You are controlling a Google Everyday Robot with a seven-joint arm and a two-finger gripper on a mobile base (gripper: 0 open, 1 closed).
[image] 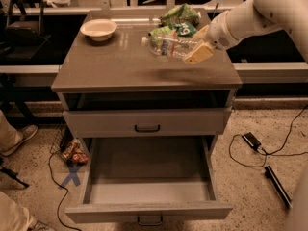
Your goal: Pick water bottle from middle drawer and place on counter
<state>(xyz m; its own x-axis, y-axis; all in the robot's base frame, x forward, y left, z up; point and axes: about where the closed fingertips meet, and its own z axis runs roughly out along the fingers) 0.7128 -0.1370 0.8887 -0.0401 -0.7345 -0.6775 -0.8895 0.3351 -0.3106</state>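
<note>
The water bottle [166, 46] is clear, lies on its side and is held just above the counter [115, 66], cap end pointing left. My gripper [193, 44] comes in from the right on a white arm and is shut on the bottle's base end; one pale finger [198, 53] shows below it. The bottle hangs over the counter's right middle, in front of the green snack bags [180, 17]. The middle drawer [149, 170] is pulled out below, and its grey floor is bare.
A pale round bowl [98, 29] sits at the counter's back left. A closed drawer [147, 121] is above the open one. On the floor are cables and a black adapter [251, 139] at right, a wrapper [73, 153] and a shoe [19, 136] at left.
</note>
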